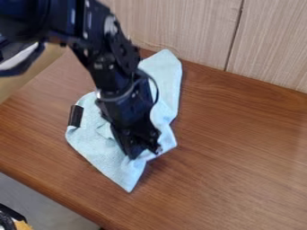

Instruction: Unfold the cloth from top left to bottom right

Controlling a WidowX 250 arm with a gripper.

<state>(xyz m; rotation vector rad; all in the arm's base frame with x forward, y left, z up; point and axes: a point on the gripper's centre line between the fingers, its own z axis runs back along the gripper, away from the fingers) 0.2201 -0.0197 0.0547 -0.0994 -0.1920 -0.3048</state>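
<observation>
The black gripper (144,150) hangs over the lower middle of the light blue cloth (112,159), its lower end at or just above the fabric. Bunched and partly folded, the cloth lies on the brown table, with one end stretching to the upper right near the wall and a pointed corner toward the lower front. A raised fold stands beside the gripper's right side. The arm crosses over the cloth's middle and hides much of it.
The brown table (240,152) meets a pale wood-grain panel (180,27) at the back. A small black piece (75,116) is at the cloth's left edge. The table's front edge runs along the lower left.
</observation>
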